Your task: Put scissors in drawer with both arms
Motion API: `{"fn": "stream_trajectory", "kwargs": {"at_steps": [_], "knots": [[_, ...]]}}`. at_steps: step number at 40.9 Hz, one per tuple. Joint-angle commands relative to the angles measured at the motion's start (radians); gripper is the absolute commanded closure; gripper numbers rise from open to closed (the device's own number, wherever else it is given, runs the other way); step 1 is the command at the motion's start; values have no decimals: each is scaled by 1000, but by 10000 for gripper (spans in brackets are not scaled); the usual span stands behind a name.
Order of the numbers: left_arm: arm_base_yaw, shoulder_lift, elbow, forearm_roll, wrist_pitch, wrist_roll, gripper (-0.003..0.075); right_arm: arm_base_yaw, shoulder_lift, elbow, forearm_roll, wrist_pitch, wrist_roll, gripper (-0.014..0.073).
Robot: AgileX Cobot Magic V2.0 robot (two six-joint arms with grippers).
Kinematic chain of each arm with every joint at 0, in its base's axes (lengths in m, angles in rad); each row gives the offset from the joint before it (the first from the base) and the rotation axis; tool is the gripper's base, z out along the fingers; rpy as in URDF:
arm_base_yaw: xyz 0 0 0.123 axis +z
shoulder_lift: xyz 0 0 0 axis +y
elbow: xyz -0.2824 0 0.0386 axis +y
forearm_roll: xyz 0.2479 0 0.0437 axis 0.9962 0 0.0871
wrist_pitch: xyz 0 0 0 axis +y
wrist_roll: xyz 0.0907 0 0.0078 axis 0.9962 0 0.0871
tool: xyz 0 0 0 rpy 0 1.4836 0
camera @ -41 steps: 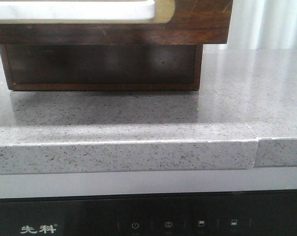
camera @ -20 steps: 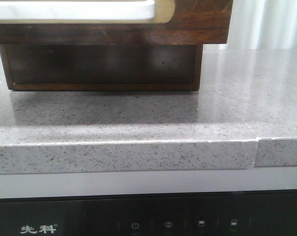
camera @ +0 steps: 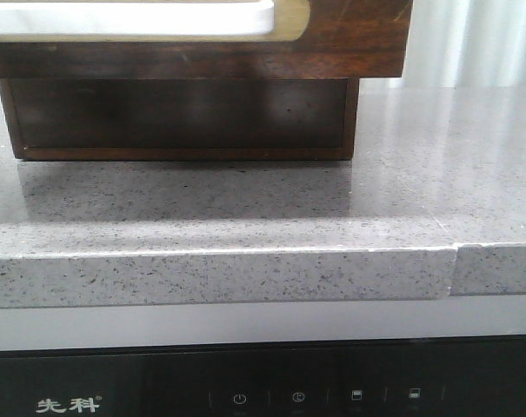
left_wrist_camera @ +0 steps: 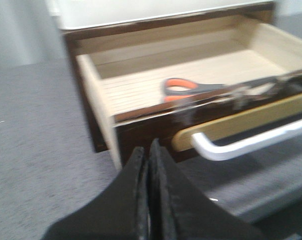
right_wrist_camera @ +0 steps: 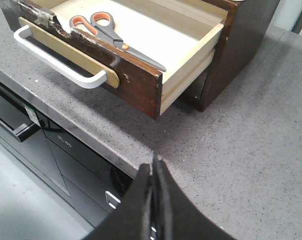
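The drawer (right_wrist_camera: 141,75) stands pulled open over the speckled grey counter (right_wrist_camera: 250,130), its top unobstructed, with only the scissors (right_wrist_camera: 111,35) lying flat on its pale floor; its white handle (right_wrist_camera: 56,62) stops short of the counter's front edge, while open counter stretches beside the cabinet (right_wrist_camera: 240,45)

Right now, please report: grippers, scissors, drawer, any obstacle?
Left gripper shut, empty. Right gripper shut, empty. Scissors lying flat inside the open drawer. Nothing seen blocking the drawer front.

Scissors (right_wrist_camera: 113,36) flat inside open drawer (right_wrist_camera: 141,82), hand (right_wrist_camera: 154,170) closed.
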Motion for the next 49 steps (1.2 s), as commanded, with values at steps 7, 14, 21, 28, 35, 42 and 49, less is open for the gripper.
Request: {"fn": "stream_trajectory", "kwargs": {"at_steps": [7, 14, 21, 28, 35, 42, 49], "knots": [[184, -220, 272, 2, -271, -7, 741, -5, 5, -23, 7, -70, -5, 662], [257, -340, 452, -5, -352, -7, 741, -5, 5, -23, 7, -70, -5, 662], [269, -368, 599, -47, -517, -7, 741, -5, 5, -23, 7, -69, -5, 662], [269, -368, 654, -76, -581, -7, 741, -5, 6, -23, 7, -69, -5, 662], [269, -368, 654, -72, -611, -7, 741, -5, 6, -23, 7, -69, -5, 662], [269, -368, 654, -72, -611, -7, 741, -5, 6, -23, 7, -69, -5, 662], [269, -368, 654, -72, -611, -7, 741, -5, 6, -23, 7, -69, -5, 662]]}}
